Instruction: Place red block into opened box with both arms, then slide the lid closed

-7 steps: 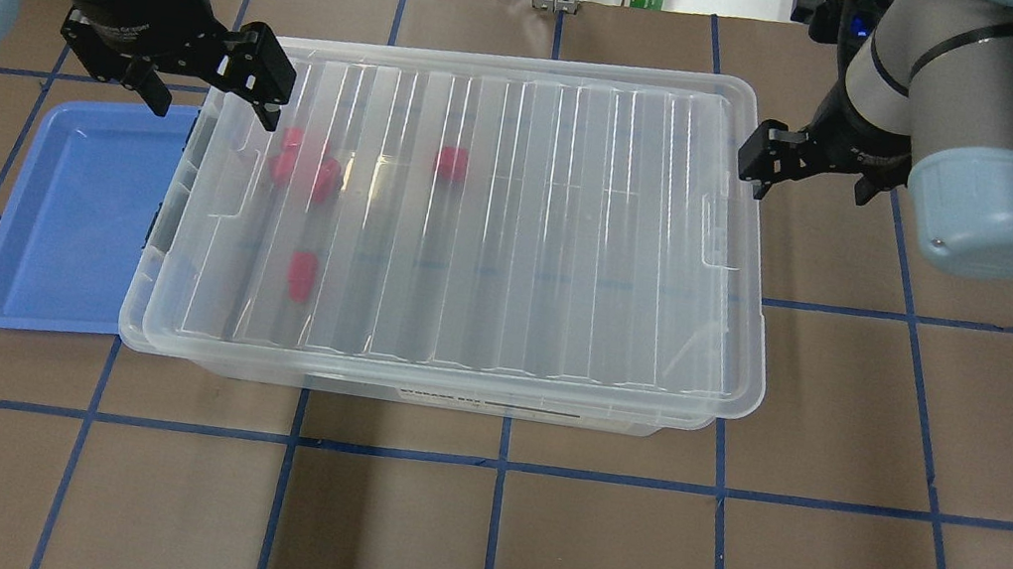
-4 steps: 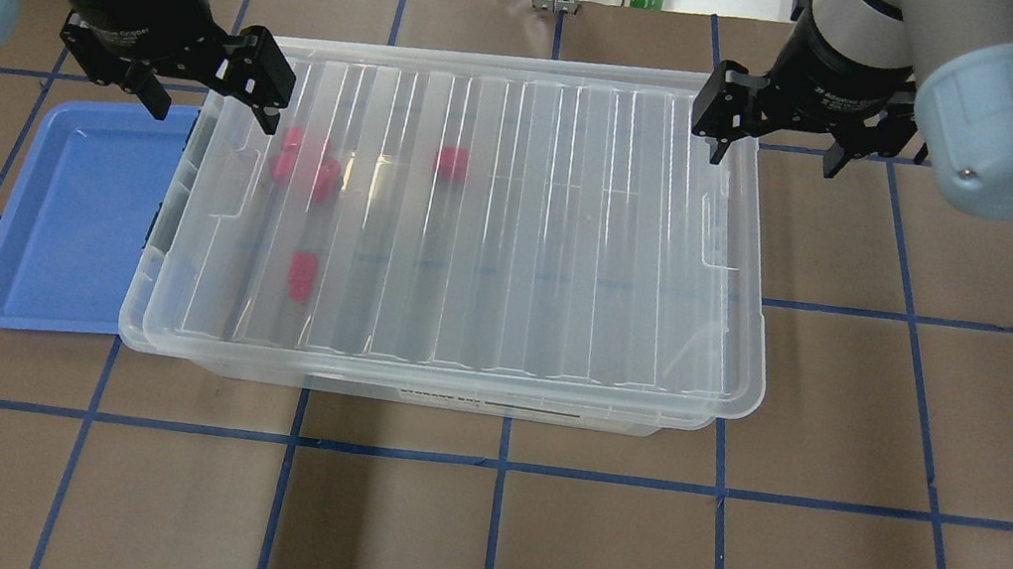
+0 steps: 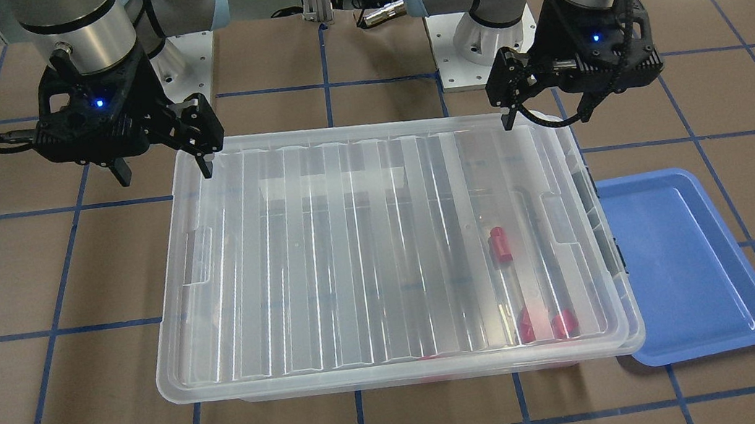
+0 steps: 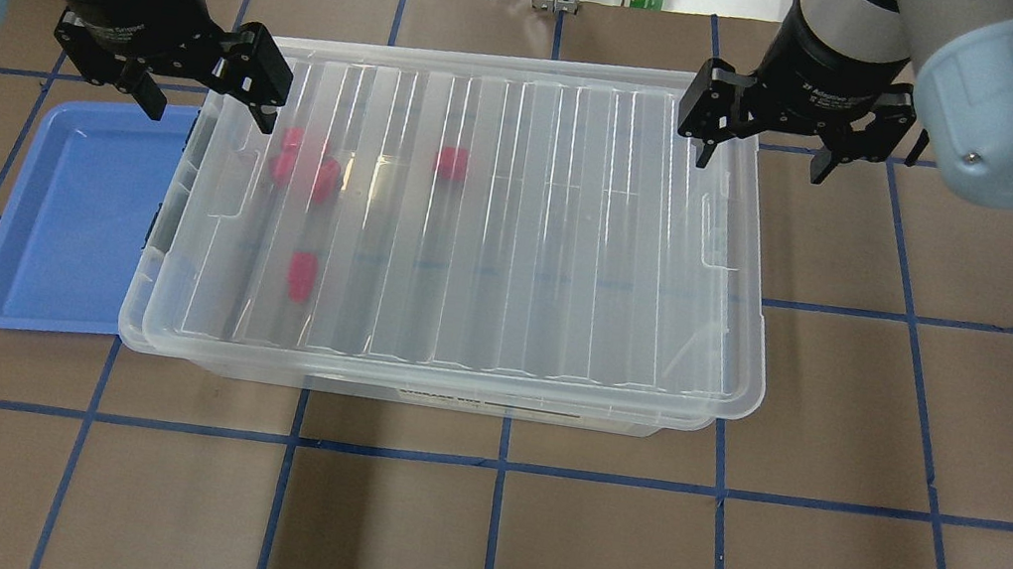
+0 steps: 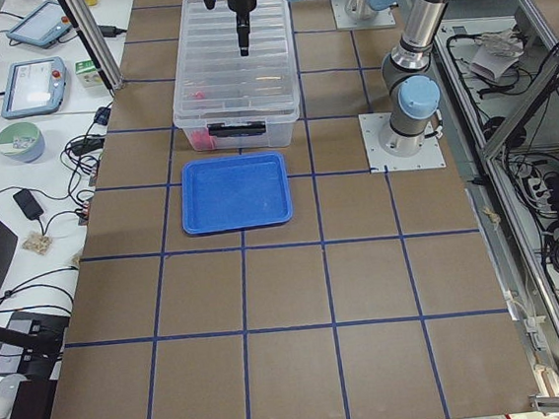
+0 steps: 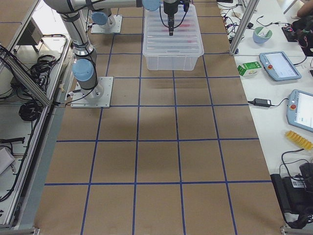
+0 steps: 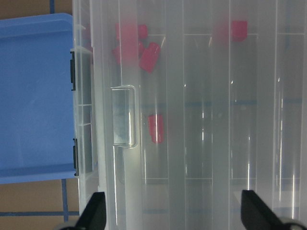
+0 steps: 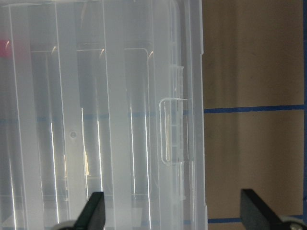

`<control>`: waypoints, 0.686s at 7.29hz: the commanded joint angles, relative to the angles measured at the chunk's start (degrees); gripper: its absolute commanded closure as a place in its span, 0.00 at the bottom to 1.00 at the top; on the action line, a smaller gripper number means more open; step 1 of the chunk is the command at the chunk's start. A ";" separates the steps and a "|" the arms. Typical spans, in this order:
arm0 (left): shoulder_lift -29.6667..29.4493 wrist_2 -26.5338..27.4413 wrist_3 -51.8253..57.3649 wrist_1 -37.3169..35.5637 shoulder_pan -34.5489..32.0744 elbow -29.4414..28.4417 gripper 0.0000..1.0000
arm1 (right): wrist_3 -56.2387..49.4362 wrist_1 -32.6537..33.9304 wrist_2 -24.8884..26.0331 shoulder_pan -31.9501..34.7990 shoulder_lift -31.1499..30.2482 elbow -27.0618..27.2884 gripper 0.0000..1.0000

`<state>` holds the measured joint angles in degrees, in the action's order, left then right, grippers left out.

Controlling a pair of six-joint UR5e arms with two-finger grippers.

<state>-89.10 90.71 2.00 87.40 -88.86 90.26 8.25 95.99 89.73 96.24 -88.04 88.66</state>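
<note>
The table (image 4: pixel 488 543), covered in brown sheeting crossed by a blue tape grid, carries the clear box (image 4: pixel 331 383). A shallow blue tray (image 4: pixel 76 210) lies flat just beside the box's left end. The left arm's white base plate (image 5: pixel 433 158) and the right arm's base plate (image 6: pixel 106 100) sit on the robot's side of the box.

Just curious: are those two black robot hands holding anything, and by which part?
Nothing is held. The left hand and right hand hang open over the clear ribbed plastic lid.
</note>
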 commanded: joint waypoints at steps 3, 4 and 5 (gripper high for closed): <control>-1.17 -0.01 0.02 3.56 0.00 -2.55 0.00 | 0.01 -0.01 0.01 0.01 -0.03 0.11 0.00; -1.17 -0.01 0.11 3.56 0.00 -2.37 0.00 | 0.01 -0.01 0.01 0.01 -0.03 0.11 0.00; -0.91 -0.01 0.11 3.56 0.00 -2.29 0.00 | 0.01 -0.01 0.01 0.01 -0.03 0.11 0.00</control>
<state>-90.21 90.70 2.07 90.93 -88.86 87.83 8.26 95.99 89.74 96.24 -88.06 88.75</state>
